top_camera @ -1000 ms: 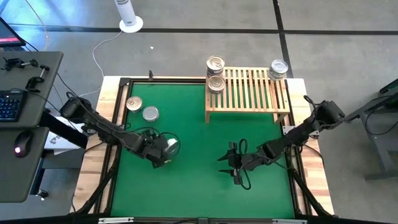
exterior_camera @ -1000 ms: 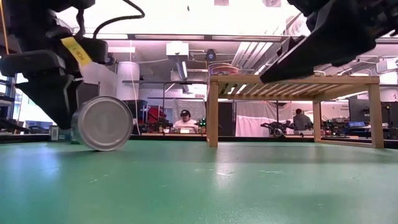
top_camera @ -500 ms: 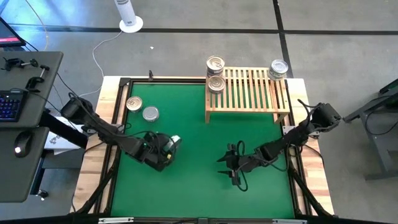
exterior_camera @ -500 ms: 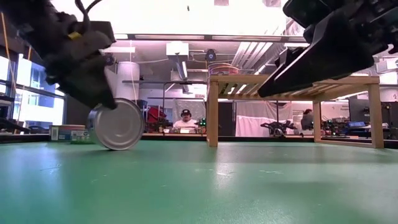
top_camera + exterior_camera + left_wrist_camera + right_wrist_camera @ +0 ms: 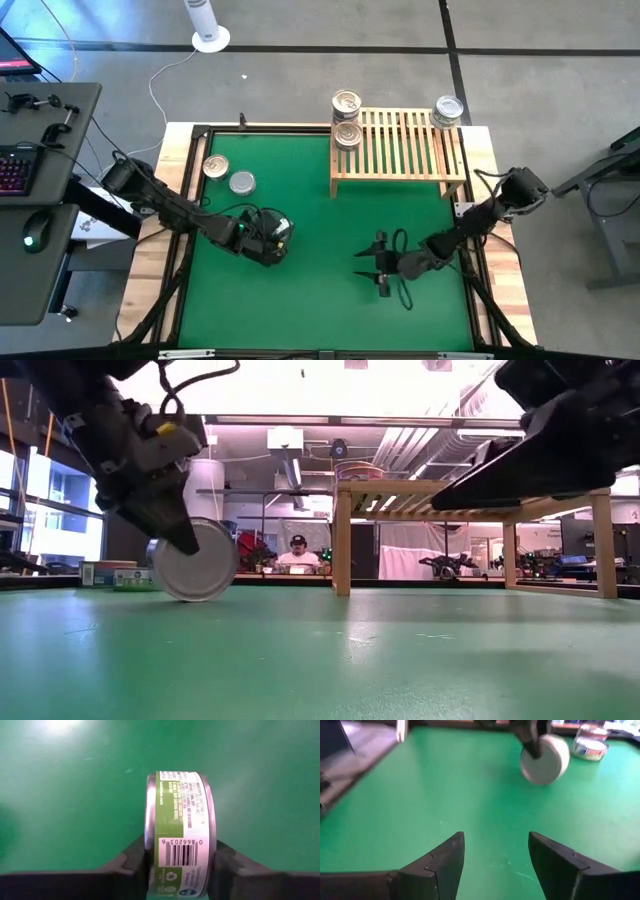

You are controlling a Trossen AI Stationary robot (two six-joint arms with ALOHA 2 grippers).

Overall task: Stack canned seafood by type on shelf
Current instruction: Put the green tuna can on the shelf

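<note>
Green table [image 5: 320, 300]: left claw [image 5: 180, 862] clamps on-edge tin [image 5: 181, 827].

Tin [image 5: 181, 852] on its edge: bare metal rims with a dull sheen, wrapped in a printed paper label, green and white, with a barcode. Its flat end [image 5: 197, 560] is smooth brushed metal.
Tins [image 5: 346, 103] on the rack: shiny metal lids.
Rack [image 5: 400, 150]: pale unfinished wood slats.
Table top [image 5: 320, 300]: matt green mat, smooth, faintly scuffed; border [image 5: 505, 300] of light wood.
Fingers [image 5: 437, 862]: matt black plastic.
</note>
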